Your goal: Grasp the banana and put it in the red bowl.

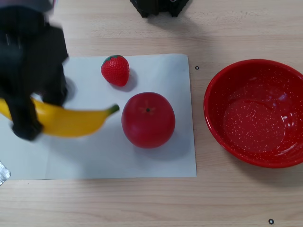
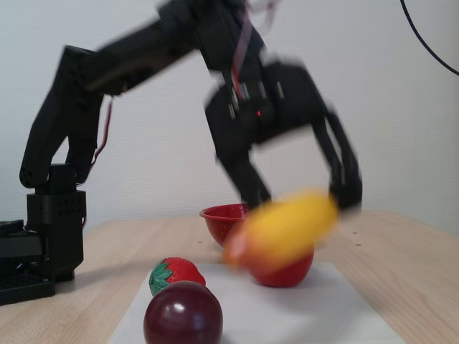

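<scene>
Other view straight down, fixed view low, table-level, both sharing paper sheet (image 1: 142, 161)

Setting: indoor tabletop test bench, likely lab or office. Light wood-grain bench (image 2: 416, 244) against a plain white wall (image 2: 401, 129). White paper sheet (image 1: 156, 75) on the bench carries toy fruit; a dark cable (image 2: 430, 43) hangs by the wall.

Arm raised, motion-blurred, upper centre of fixed view; gripper (image 2: 301, 201) fingers clamped around banana (image 2: 283, 228), held aloft.
</scene>
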`<state>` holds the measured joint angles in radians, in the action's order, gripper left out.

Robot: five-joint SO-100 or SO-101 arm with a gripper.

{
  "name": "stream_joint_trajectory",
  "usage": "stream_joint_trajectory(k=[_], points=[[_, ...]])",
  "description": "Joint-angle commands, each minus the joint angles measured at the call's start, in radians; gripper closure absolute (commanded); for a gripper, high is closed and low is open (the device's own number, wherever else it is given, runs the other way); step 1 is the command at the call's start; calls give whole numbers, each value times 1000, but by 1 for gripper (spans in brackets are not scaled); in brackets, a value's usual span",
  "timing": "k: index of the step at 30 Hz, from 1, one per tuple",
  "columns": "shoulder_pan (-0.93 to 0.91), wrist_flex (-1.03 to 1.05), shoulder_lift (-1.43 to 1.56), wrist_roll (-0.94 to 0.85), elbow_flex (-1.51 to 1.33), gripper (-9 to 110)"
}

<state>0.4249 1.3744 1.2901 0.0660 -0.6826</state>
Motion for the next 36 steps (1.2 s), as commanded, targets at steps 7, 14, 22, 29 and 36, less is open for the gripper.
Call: stream_joint_trajectory(k=[7,14,22,29,36], points=[[-18,38,577,3,6,101],[-80,110,693,-5,-84,101],[-298,132,824,-54,-181,101],[-580,163,861,-109,-176,101],[-833,147,848,-150,-210,101]])
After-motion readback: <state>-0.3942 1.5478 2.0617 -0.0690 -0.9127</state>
